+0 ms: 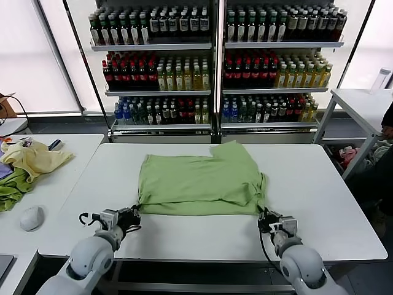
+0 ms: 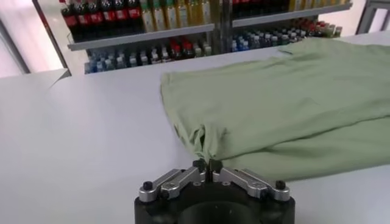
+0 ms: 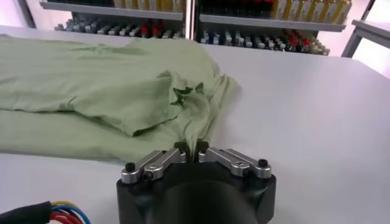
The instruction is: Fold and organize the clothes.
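The green shirt (image 1: 199, 184) lies folded in the middle of the white table (image 1: 319, 203). The left gripper (image 1: 131, 214) is closed tight on the shirt's near left corner. The right gripper (image 1: 268, 219) is closed tight on its near right corner.

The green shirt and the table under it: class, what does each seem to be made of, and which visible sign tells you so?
Shirt: soft, matte knit cloth, probably cotton-like; it lies limp and bunches into small creases where the left gripper and the right gripper pinch its near corners.
Table: a hard, smooth white top, perhaps laminate; flat, even, with a faint sheen.
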`<action>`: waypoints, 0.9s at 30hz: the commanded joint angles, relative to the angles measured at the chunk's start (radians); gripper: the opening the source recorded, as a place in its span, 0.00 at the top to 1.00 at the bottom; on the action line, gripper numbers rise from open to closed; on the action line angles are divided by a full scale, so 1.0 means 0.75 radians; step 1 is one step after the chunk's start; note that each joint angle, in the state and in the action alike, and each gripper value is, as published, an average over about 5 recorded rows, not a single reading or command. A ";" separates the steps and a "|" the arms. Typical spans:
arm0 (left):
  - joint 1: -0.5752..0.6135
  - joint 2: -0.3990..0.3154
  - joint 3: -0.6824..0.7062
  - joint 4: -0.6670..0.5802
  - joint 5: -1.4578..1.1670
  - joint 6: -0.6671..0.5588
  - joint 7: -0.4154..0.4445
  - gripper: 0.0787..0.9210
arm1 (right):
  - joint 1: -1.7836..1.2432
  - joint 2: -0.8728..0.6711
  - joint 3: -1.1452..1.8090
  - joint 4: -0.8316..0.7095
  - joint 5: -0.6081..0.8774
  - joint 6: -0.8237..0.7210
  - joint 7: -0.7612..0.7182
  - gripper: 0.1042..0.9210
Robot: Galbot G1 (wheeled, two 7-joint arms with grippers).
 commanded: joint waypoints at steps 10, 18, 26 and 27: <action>0.647 0.038 -0.277 -0.515 0.133 0.003 -0.055 0.96 | -0.481 0.003 0.205 0.422 -0.252 0.091 -0.037 0.88; 0.427 0.098 -0.281 -0.488 0.026 -0.019 -0.074 0.74 | -0.160 -0.047 0.242 0.377 -0.026 0.113 -0.008 0.60; -0.104 0.163 -0.086 -0.127 -0.147 -0.051 -0.115 0.46 | 0.419 -0.083 -0.016 -0.007 0.148 0.014 0.036 0.32; -0.176 0.161 -0.039 -0.070 -0.150 -0.053 -0.118 0.43 | 0.503 -0.076 -0.062 -0.079 0.158 -0.001 0.041 0.28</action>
